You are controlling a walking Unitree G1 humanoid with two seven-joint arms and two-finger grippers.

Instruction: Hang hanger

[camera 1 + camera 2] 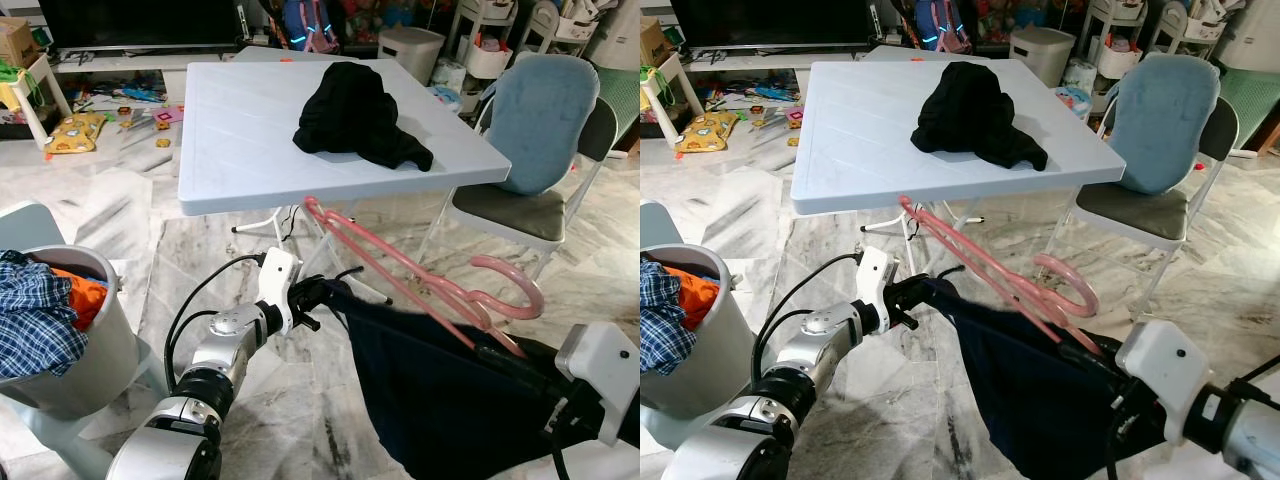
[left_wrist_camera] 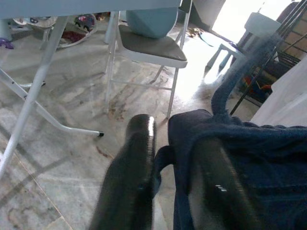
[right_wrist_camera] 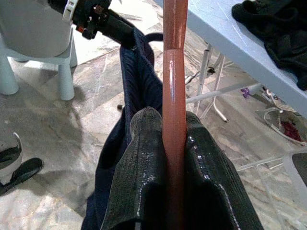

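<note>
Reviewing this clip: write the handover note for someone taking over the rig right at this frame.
Right gripper: shut on the pink plastic hanger, low at the robot's right.
Left gripper: open, one finger hooked inside the edge of the dark navy garment, which hangs between both arms, beside the hanger's bar.
Black cloth lies on the pale blue folding table; grey laundry basket at left holds more clothes.
Done: hanger and garment picked up.
Left: get the garment onto the hanger, then hang it.
</note>
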